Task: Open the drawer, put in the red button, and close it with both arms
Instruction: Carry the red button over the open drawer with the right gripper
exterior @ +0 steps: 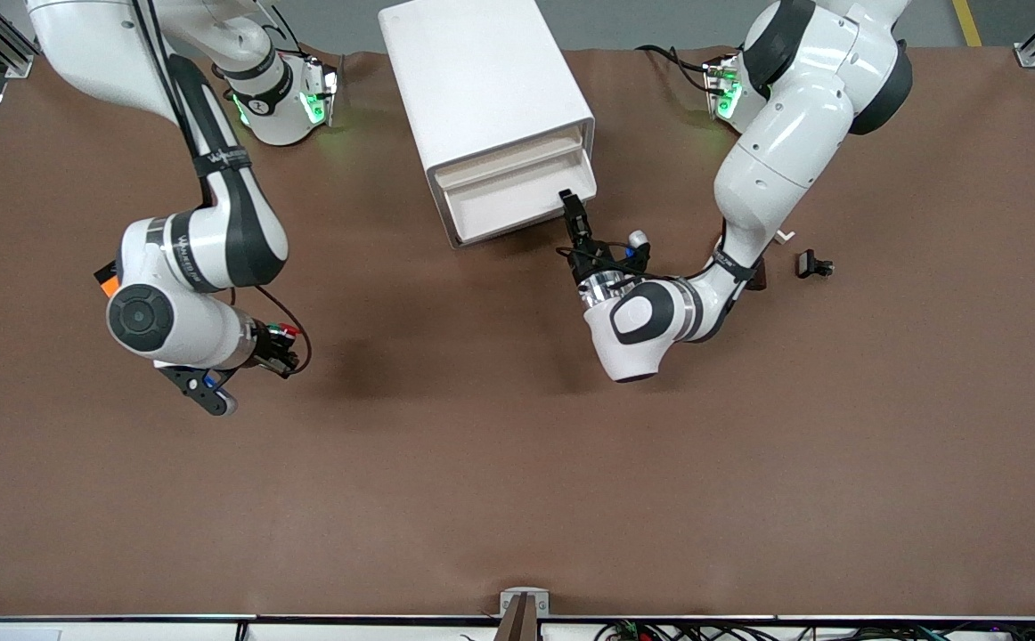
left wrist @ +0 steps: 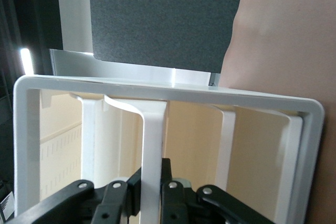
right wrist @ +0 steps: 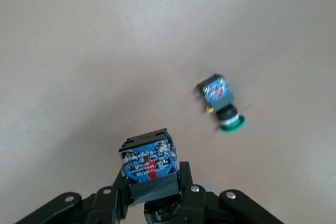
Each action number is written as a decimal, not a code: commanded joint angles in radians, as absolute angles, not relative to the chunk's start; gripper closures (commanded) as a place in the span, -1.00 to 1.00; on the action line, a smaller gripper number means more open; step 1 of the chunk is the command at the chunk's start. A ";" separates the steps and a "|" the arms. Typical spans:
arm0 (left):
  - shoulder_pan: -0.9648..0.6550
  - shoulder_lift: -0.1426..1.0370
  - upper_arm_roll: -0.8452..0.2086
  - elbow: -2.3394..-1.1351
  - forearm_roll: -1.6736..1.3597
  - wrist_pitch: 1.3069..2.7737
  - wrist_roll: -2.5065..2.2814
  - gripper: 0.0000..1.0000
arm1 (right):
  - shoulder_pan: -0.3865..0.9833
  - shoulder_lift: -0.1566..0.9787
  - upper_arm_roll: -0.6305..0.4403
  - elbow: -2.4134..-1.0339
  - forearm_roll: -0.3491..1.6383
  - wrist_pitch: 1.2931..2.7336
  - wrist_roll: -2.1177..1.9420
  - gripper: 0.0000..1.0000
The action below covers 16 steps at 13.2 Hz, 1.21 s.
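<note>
The white drawer cabinet (exterior: 482, 98) stands at the robots' side of the table, and its lower drawer (exterior: 517, 206) is partly open. My left gripper (exterior: 567, 199) (left wrist: 152, 174) is shut on that drawer's thin white handle lip (left wrist: 153, 129). Over bare table toward the right arm's end, my right gripper (exterior: 279, 352) (right wrist: 149, 174) is shut on the red button (exterior: 285, 332) (right wrist: 148, 161). The button's blue-black body points out of the jaws. Its cap is hidden in the right wrist view, and a bit of red shows in the front view.
A green-capped button (right wrist: 221, 106) lies on its side on the brown table (exterior: 517, 463) below the right gripper. An orange cube (exterior: 110, 286) peeks out by the right arm's elbow. A small black part (exterior: 813, 264) lies toward the left arm's end.
</note>
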<state>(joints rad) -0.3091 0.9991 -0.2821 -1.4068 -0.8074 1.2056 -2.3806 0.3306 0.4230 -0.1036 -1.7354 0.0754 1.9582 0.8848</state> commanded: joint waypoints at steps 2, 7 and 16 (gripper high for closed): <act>-0.313 0.994 -0.226 -1.352 -0.807 1.218 -2.388 0.80 | 0.411 0.414 -0.110 -1.616 0.083 1.815 1.047 1.00; -0.270 0.994 -0.221 -1.332 -0.789 1.220 -2.382 0.80 | 0.504 0.414 -0.110 -1.488 0.135 1.688 1.253 1.00; -0.249 0.997 -0.222 -1.324 -0.792 1.224 -2.381 -0.99 | 0.733 0.419 -0.110 -1.463 0.144 1.700 1.738 1.00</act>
